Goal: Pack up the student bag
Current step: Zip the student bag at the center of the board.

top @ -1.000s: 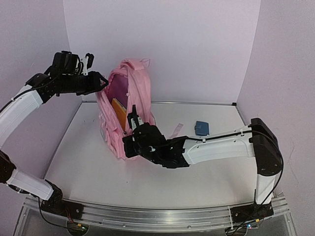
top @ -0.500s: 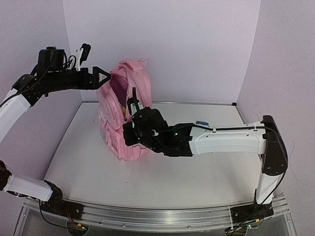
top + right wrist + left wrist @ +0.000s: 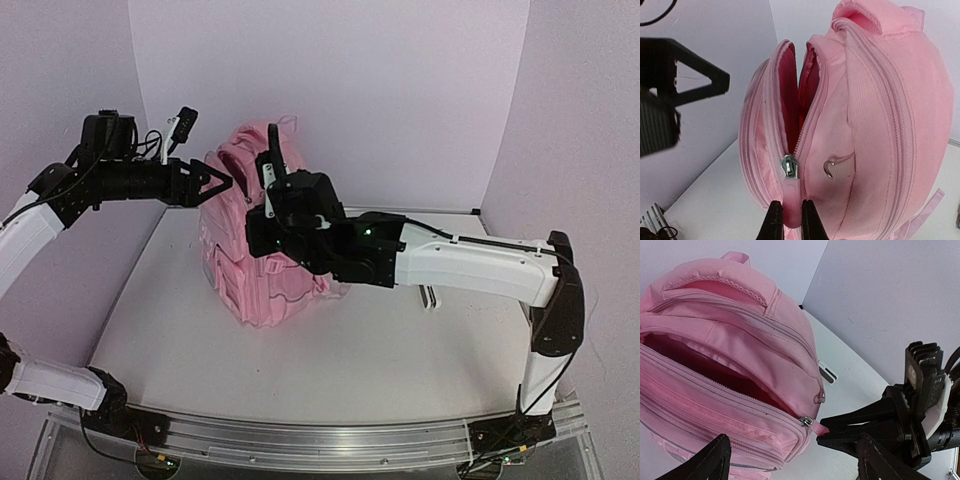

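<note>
We're looking at two arms: the left arm and the right arm both wear glossy white shells over black joints. We spot a green light on the right one, thin black cables by the left wrist, and matte black fingers.

No text, label, brand, number or sign can be read in any of the views. On the pink fabric of the student bag no print or lettering is made out.
</note>
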Available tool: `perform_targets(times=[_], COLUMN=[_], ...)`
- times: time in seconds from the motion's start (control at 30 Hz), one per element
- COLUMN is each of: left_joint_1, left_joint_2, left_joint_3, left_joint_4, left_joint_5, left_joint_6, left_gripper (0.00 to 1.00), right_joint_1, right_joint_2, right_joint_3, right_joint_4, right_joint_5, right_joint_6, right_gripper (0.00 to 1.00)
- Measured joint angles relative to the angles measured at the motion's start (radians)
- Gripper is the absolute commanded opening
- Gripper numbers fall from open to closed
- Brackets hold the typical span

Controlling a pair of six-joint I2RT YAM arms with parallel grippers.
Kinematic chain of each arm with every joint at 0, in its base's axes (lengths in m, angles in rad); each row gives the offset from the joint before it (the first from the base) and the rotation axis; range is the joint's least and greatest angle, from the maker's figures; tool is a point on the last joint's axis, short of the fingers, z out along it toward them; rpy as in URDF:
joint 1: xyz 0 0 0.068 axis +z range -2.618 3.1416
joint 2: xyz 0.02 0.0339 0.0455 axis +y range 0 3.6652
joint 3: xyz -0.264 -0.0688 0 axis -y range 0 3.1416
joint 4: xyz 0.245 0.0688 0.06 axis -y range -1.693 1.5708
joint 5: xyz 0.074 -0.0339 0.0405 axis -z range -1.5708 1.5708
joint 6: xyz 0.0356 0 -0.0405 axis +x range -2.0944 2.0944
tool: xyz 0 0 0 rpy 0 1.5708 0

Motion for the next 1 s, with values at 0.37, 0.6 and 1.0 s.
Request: perform_targets(times=[0.37, 0.6, 1.0], left_joint_1=[0.0, -0.055, -0.246], left_joint_2=[-0.006, -0.006, 0.092], left_joint_3=[-0.098, -0.1, -0.007], left_joint_4=[0.064, 0.099, -0.013], left_joint_5=[0.09, 0.078, -0.293], left_joint_6=[-0.199, -0.213, -0.203], left_gripper=[0.68, 0.66, 0.45], right_joint_1=[-0.001, -0.004, -0.134], right_joint_2=[-0.041, -0.153, -0.337], right_joint_3=[-0.028, -0.2, -0.399], right_joint_4=[0.077, 0.078, 0.087], right_joint_5=[-0.013, 0.011, 0.036], right_joint_6=[-0.011, 0.029, 0.152], right_gripper=[0.42, 0.54, 0.56])
